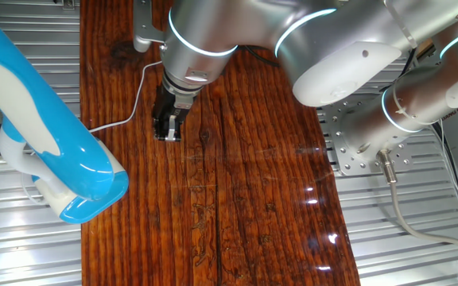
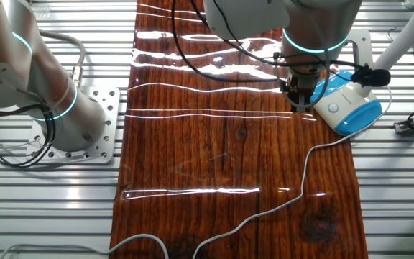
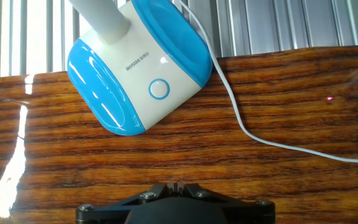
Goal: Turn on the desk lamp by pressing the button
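My pincer (image 1: 167, 132) hangs tip-down over the wooden board (image 1: 245, 206), and in that fixed view I cannot make out whether its fingers are apart or together; the hand view shows only the dark body of the pincer (image 3: 176, 202) at the bottom edge, with the fingers together, so it is closed. From the other fixed view my pincer (image 2: 300, 97) stands just beside the lamp's base (image 2: 351, 108), near it but not touching as far as I can see. Looking along the fingers, the lamp base (image 3: 135, 68) lies ahead of me, half on the board and half over the metal slats (image 3: 278, 25) behind it, white in the middle with blue sides. The round button (image 3: 159, 89) with its blue ring sits on the white face, turned toward me and with nothing in its way. The thin white cord (image 3: 241, 118) runs from the base across the board to my right. The lamp's long blue and white body (image 1: 46, 111) slants across the first fixed view. I see no glow from the lamp, so I judge the button is not yet pressed: the approach looks nearly done, and what is left is to close the remaining gap, come down on the button and push.
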`<state>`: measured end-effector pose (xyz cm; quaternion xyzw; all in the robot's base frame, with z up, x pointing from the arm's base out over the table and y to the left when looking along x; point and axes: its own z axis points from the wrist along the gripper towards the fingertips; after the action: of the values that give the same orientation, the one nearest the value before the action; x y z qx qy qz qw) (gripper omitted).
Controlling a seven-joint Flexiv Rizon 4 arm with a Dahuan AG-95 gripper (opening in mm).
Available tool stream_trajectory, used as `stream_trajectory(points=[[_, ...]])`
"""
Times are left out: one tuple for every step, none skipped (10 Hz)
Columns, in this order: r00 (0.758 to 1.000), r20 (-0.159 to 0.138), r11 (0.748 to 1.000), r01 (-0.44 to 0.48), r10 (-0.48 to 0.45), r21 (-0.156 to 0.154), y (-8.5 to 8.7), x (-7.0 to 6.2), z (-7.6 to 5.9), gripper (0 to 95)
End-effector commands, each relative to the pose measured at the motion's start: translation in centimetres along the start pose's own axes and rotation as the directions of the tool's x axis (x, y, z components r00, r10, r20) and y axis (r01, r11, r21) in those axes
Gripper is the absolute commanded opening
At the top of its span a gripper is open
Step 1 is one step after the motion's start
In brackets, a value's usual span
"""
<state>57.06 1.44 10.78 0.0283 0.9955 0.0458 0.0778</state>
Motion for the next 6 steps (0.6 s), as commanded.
stream_trajectory(points=[[1.000, 0.001, 1.000, 0.001, -0.001, -0.001, -0.06, 0.15, 0.12, 0.0], [1.000, 0.001, 1.000, 0.000, 0.000, 0.000, -0.09, 0.24, 0.16, 0.0], [1.000, 0.003, 1.000, 0.001, -0.001, 0.000, -0.22, 0.56, 0.31, 0.0], [1.000, 0.001, 1.000, 0.000, 0.000, 0.001, -0.28, 0.70, 0.37, 0.0], [1.000, 0.001, 1.000, -0.005, 0.005, 0.000, -0.29, 0.72, 0.34, 0.0], [1.000, 0.001, 1.000, -0.013, 0.013, 0.001, -0.32, 0.86, 0.34, 0.0]])
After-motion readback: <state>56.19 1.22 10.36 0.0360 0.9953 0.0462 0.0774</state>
